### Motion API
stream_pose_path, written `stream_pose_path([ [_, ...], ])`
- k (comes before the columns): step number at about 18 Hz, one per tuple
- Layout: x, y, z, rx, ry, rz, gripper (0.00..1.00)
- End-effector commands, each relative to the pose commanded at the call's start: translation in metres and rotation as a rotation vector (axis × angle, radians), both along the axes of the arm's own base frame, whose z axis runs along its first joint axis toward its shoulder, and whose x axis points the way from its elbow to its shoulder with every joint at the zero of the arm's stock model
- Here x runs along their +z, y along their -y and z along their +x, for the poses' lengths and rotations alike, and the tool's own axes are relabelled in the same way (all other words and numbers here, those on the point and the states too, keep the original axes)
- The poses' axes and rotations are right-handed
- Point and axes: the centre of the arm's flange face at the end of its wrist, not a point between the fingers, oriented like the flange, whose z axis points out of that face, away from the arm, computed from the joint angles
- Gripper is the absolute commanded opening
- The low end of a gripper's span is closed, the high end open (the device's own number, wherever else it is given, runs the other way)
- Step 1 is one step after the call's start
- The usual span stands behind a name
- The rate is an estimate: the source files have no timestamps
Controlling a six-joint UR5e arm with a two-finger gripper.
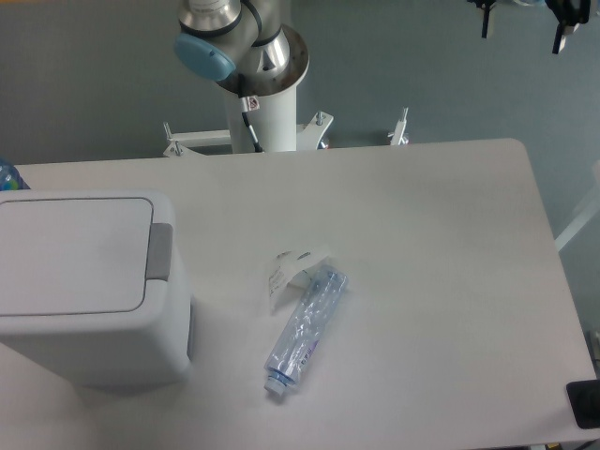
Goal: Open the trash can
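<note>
Closest to the lens, at lower left: bin [80,281], white and boxy, upright on table [431,234], cut off by the left edge of view. Lid [70,253] flat and shut. Grey tab [159,251] on the lid's right side, facing table centre, so front of bin toward the right of view; tab's own long axis from near to far. Long axis of lid seemingly left to right, though hard to confirm with the left part out of view. Just right of bin but apart from it: bottle [305,328], clear and crushed, lying on a diagonal, cap end toward the near edge, other end toward far right. Scrap [292,267] of pale wrapper touching bottle's far end. Behind bin at the left edge: sliver of something blue [5,174]. At lower right corner: dark flat object [584,403], mostly out of view. Beyond the far edge, top centre: arm [246,47] on white post. At top right: gripper [522,21], only two dark tips visible, well apart from bin, holding nothing visible; spread open.
</note>
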Motion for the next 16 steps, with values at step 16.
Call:
stream_pose_path([
  [16,-0.011,-0.142,0.051,0.439,0.100,0.231,1.00],
])
